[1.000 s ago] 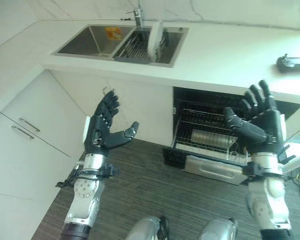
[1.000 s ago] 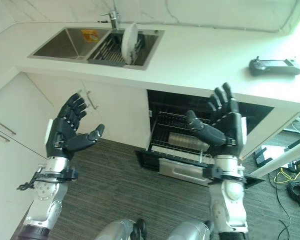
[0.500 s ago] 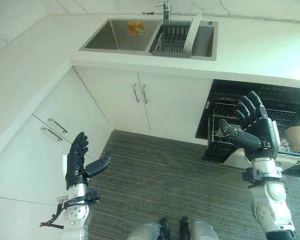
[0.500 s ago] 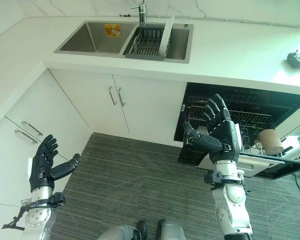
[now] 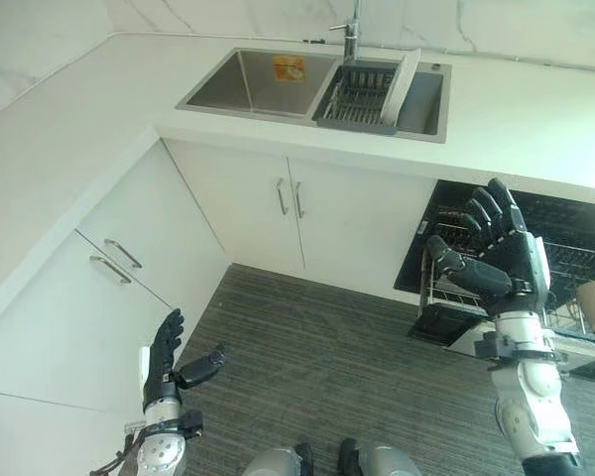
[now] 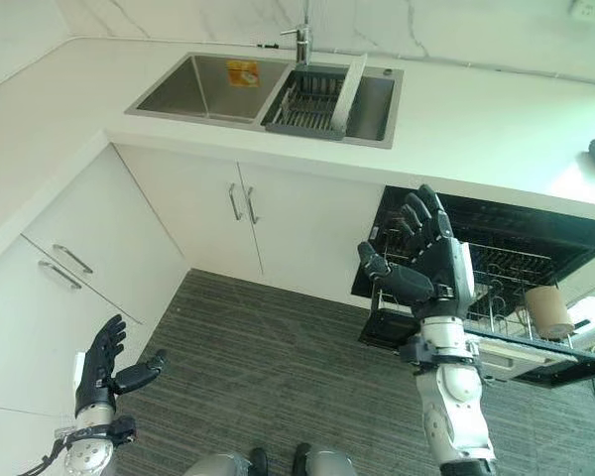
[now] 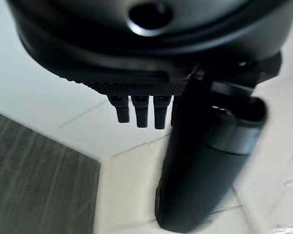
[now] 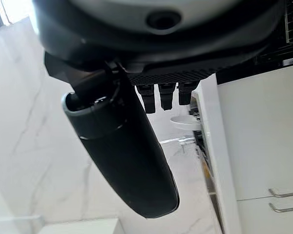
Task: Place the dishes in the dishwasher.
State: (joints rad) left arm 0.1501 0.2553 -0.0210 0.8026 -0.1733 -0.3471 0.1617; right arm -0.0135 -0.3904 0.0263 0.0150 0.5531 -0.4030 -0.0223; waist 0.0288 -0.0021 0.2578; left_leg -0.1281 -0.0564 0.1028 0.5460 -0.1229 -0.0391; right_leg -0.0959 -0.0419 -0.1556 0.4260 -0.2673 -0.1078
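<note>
left eye view: a white worktop (image 5: 69, 149) runs along the left side and across the top of the frame, and a steel double sink (image 5: 317, 84) is set in it at the upper middle. inside the right basin there is a dark dish rack (image 5: 355, 96), and one white plate (image 5: 400, 87) stands on edge at the right end of this rack, leaning a little (it is the only dish that i can make out at the sink). the left basin holds no dishes and has a yellow sticker (image 5: 289, 68) on its back wall. a tap (image 5: 352, 22) stands behind the sink.

below the worktop are white cabinet doors (image 5: 278, 213) with metal handles. to the right of them, at the middle right of the frame, the dishwasher (image 5: 535, 238) is open; its wire rack (image 5: 575, 263) is pulled out over the striped grey floor (image 5: 317, 357). a beige cup-like thing (image 6: 547, 311) sits at the right end of this rack; what it is exactly i cannot tell.

the right hand (image 5: 498, 260) is raised in front of the open dishwasher, palm turned to the left, with the fingers (image 5: 486, 208) straight and spread and the thumb out; it holds nothing. the left hand (image 5: 169, 365) is low at the lower left of the frame, above the floor beside the cabinets, also with straight, spread fingers and empty.
</note>
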